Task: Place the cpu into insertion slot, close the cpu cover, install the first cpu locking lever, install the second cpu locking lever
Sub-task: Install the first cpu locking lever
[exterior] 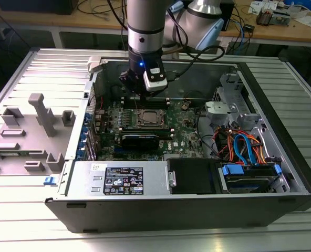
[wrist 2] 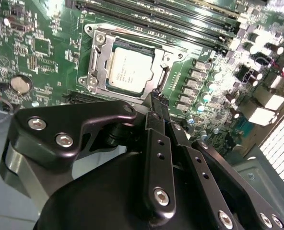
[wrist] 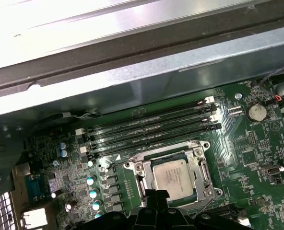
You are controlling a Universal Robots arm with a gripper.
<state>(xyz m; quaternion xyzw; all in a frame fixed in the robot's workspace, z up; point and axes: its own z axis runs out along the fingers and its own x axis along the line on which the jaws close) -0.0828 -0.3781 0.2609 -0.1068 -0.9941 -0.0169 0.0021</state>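
The cpu lies flat in the insertion slot on the green motherboard, its silver-grey top showing in both wrist views. The cpu cover is down around it as a silvery frame. In the exterior view the socket sits just below my gripper. My gripper hovers a little above the socket's edge, fingers together and holding nothing; its tip also shows in the first wrist view. I cannot tell how the locking levers stand.
Long black memory slots run beside the socket toward the case's back wall. A black card stands in front of the socket. Drive cages and coloured cables fill the case on the exterior view's right. A coin cell sits nearby.
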